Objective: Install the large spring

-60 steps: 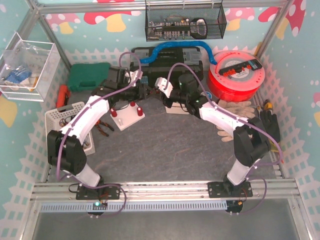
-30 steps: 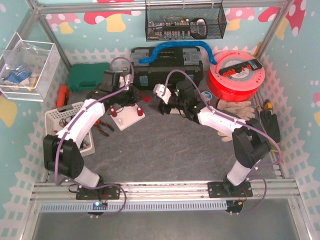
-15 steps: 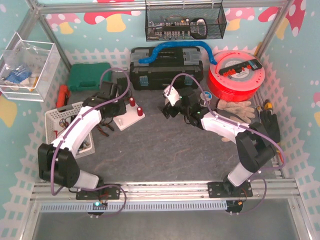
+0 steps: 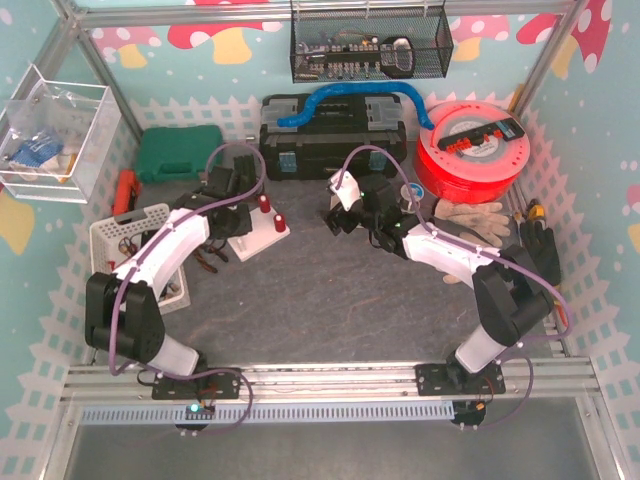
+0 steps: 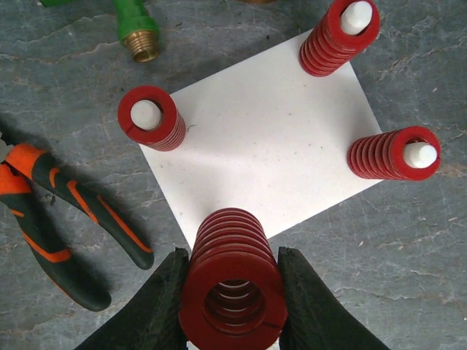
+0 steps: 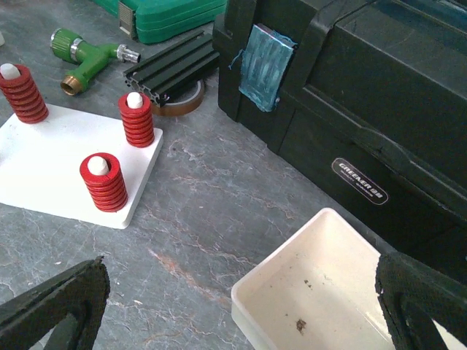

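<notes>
Large spring (image 5: 233, 288) pinched btwn my left gripper (image 5: 232, 310) fingers, bottom center of frame, over white plate (image 5: 270, 138) lower corner, 3 seated springs (image 5: 394, 153) at other corners, my right gripper (image 6: 241, 306) spread wide.

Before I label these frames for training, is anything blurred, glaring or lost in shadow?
Left wrist: sharp, even the close spring; the white plate bright but not washed out. Right wrist: the fingers at the bottom corners are dark and slightly soft, the black toolbox dark but legible. Top external: even light, faint shadows on the table.
</notes>
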Robot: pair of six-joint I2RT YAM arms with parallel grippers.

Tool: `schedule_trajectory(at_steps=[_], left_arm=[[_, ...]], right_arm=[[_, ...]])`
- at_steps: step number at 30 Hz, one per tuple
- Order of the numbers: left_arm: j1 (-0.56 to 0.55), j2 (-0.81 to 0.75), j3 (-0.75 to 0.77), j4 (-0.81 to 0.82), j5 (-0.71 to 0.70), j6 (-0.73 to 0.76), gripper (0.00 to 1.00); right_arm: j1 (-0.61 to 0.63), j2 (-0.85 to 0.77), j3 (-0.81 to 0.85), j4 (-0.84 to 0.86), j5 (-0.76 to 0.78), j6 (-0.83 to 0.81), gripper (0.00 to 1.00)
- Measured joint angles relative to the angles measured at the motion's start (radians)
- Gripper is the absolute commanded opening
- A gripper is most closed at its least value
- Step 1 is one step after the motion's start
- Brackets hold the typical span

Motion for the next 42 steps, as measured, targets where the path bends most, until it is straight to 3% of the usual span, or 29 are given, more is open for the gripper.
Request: schedule_trajectory(at_steps=[42], left_arm=[[-0.005,0.008,-0.049,-0.011,0.007,0.028,0.00]], right_arm=[[0.000,0.000,-0.023,-0.006,0.047,0.005,0.99]])
